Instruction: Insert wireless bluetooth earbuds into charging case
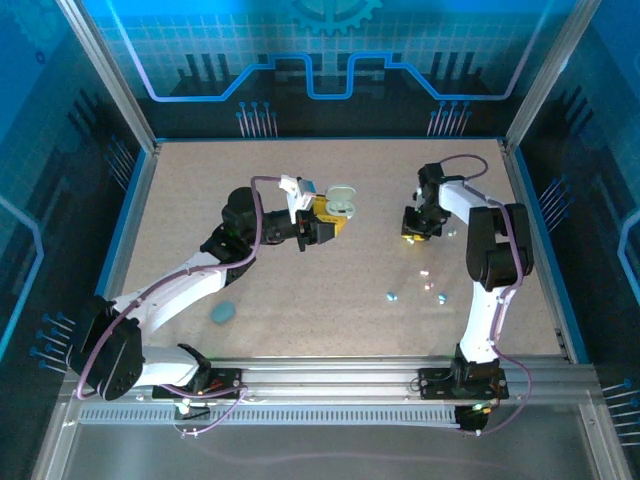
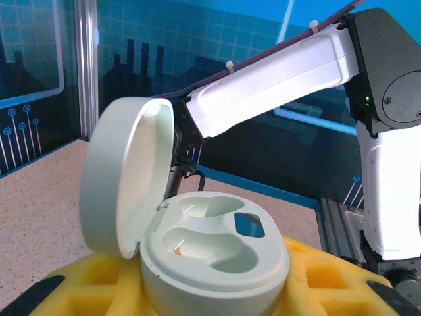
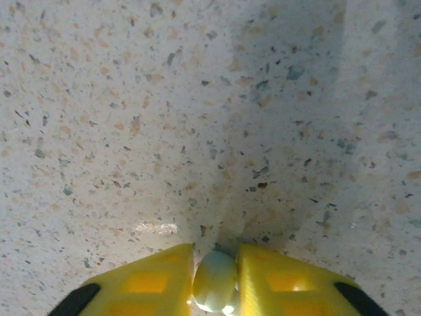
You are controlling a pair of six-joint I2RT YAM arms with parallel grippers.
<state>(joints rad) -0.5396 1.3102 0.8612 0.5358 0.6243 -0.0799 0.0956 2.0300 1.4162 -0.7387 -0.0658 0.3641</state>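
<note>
**Case held open, one bud between open fingers across the table**

The left gripper is clamped on the charging case. Its yellow fingers press the base from both sides, and the lid is swung up so the two moulded wells face upward. The case is lifted clear of the table.

To the right of the case, well apart, the right gripper points down at the surface. Its fingers are partly open around a pale earbud (whether the bud touches the tabletop, I cannot tell). Bare speckled table lies between it and the case.

Four loose earbuds lie nearer the arm bases than the case and off to its right. A teal pebble-shaped case sits nearer the bases on the case's left. The blue side rail runs beyond the right arm, far from the case.
</note>
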